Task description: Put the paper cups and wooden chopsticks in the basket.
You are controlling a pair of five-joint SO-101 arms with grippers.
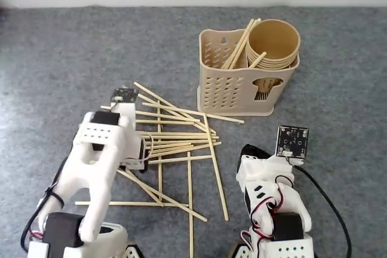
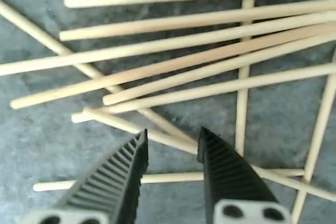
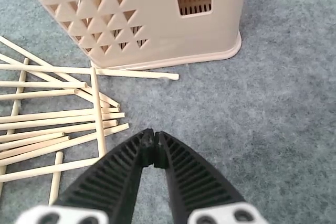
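The left gripper (image 2: 173,139) was spread over the chopsticks (image 2: 210,71). The right gripper (image 3: 154,139) was pressed together near the basket (image 3: 157,19).

The high view looks steeply down on the counter (image 1: 60,58), with the basket (image 1: 233,92) at 1 o'clock. The left wrist view sits close over the loose chopsticks (image 2: 173,66), looking past the left pincer (image 2: 173,136). The right wrist view, set farther back behind the right pincer (image 3: 155,136), faces the basket's foot. All three views share those chopsticks.

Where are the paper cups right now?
In the high view, the stacked paper cups stand inside the basket, in its right-hand compartment, with a few chopsticks leaning in the compartment beside them.
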